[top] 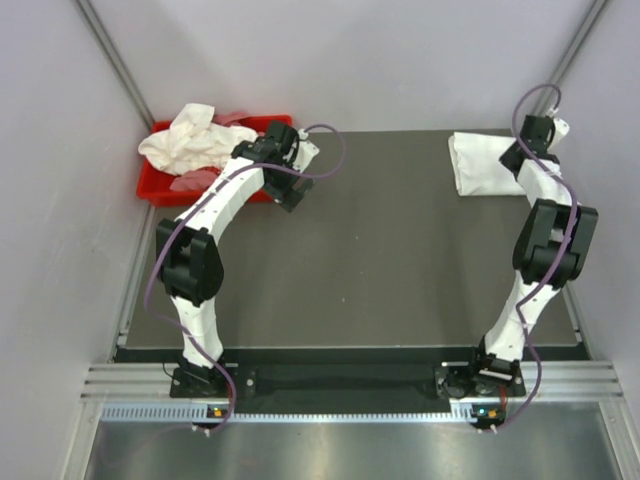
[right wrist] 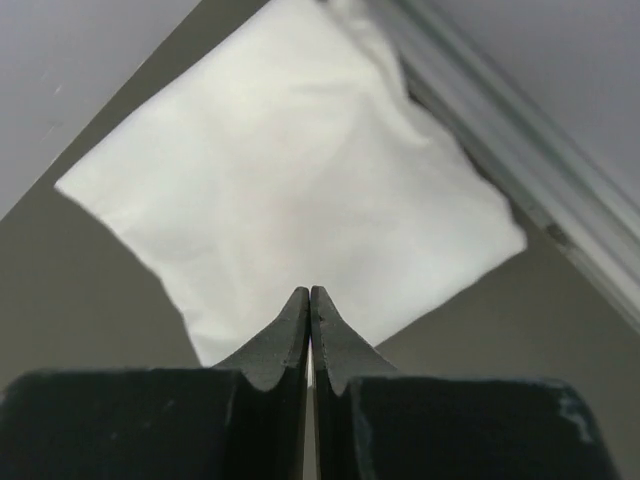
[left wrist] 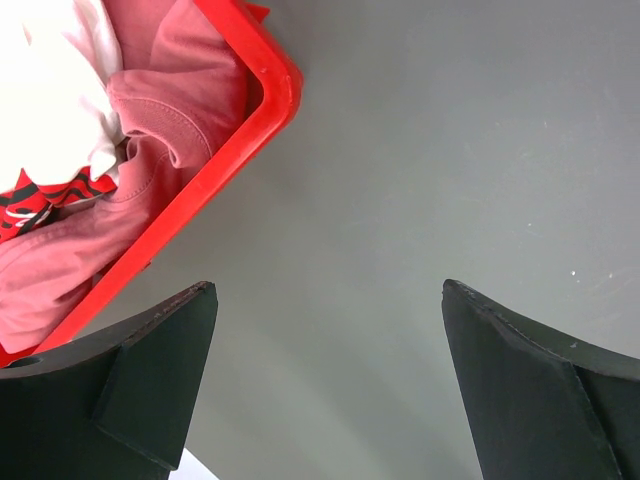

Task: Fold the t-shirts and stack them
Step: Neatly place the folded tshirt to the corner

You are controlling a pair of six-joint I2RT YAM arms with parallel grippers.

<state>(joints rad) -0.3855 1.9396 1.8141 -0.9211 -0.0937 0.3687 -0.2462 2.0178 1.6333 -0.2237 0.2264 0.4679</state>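
Note:
Crumpled white t-shirts (top: 190, 140) lie heaped in a red bin (top: 155, 188) at the back left, over pink cloth. In the left wrist view the bin's corner (left wrist: 268, 90) holds pink cloth and a bit of white shirt (left wrist: 55, 80). My left gripper (top: 288, 180) hangs by the bin's right end, open and empty (left wrist: 330, 300), over bare table. One folded white t-shirt (top: 483, 165) lies flat at the back right. My right gripper (top: 518, 158) is shut and empty (right wrist: 310, 292), well above that shirt's (right wrist: 300, 190) right part.
The dark table mat (top: 380, 260) spans the middle. A metal frame rail (right wrist: 520, 150) runs close beside the folded shirt on the right. Pale walls close in the left, back and right sides. A red-and-black patterned cloth (left wrist: 45, 190) sits in the bin.

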